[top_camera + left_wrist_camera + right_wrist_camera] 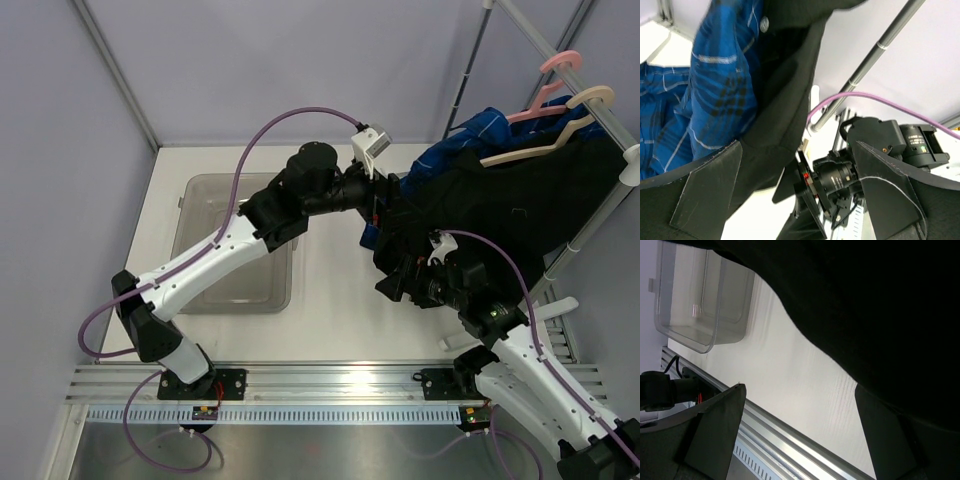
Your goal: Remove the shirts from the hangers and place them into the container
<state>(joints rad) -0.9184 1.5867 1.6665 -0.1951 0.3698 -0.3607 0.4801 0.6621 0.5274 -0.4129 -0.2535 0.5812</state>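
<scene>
Apparently pre-grasp: left gripper (pixel 797 150) and right gripper (pixel 799 387) gape empty at the black shirt (pixel 520 200). It and the blue shirt (pixel 480 135) hang on hangers (pixel 545 150), bin (pixel 215 195) bare. Next: pinch cloth, pull it off.

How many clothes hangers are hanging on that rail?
2: a pink hanger farthest back on the rail, and a cream hanger beside it, above the black shirt. More could be hidden under cloth.

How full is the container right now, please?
Empty: the container shows only its bare bottom; the black shirt and blue shirt hang outside it.
</scene>
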